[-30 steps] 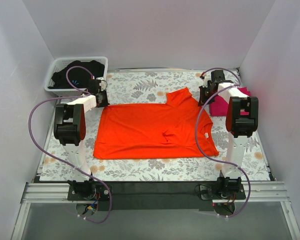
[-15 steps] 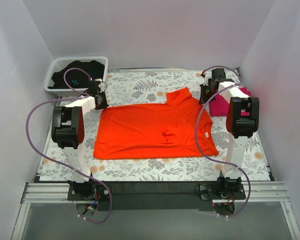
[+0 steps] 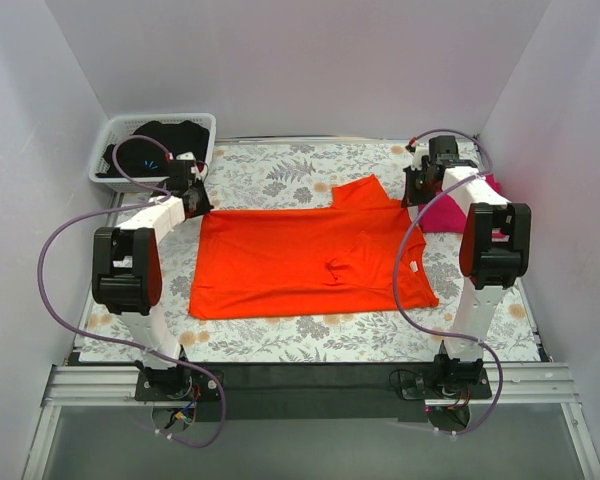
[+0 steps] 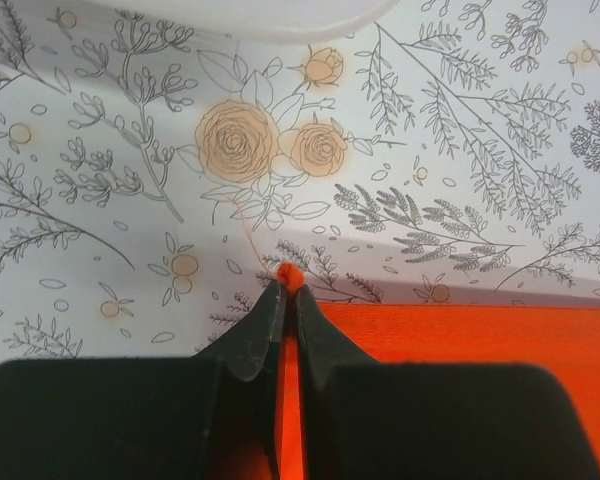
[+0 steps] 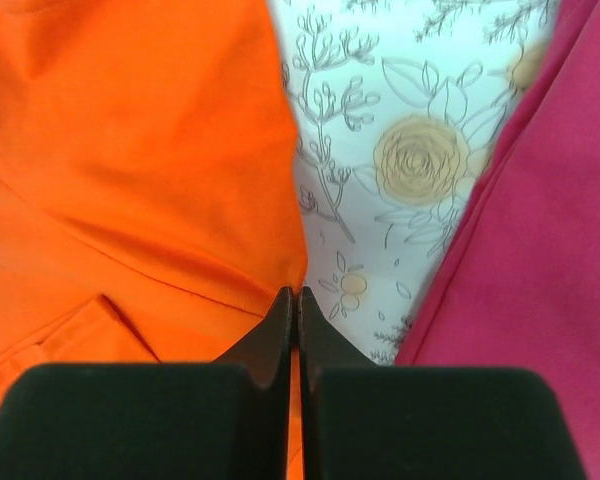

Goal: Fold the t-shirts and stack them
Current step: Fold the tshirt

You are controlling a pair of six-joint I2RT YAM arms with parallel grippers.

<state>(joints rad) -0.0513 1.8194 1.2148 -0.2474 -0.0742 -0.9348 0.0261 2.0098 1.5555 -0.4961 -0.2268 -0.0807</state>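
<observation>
The orange t-shirt (image 3: 305, 260) lies spread flat across the middle of the frame on the floral tablecloth (image 3: 270, 165). The left pincer (image 3: 194, 203) sits at the shirt's upper left corner with its jaws pressed together on the cloth; in the left wrist view a nub of orange pokes out past the black tips. The right pincer (image 3: 413, 198) is at the upper right corner, where the sleeve rises in a peak. Its jaws are likewise pinched shut on the orange hem.

Just right of that pincer lies the magenta t-shirt (image 3: 437, 215), folded, with a strip of tablecloth between the two shirts. In the upper left stands a white basket (image 3: 101, 160) of slotted plastic, holding a dark garment (image 3: 170, 138). The orange cloth looks soft, with a small wrinkle right of its centre.
</observation>
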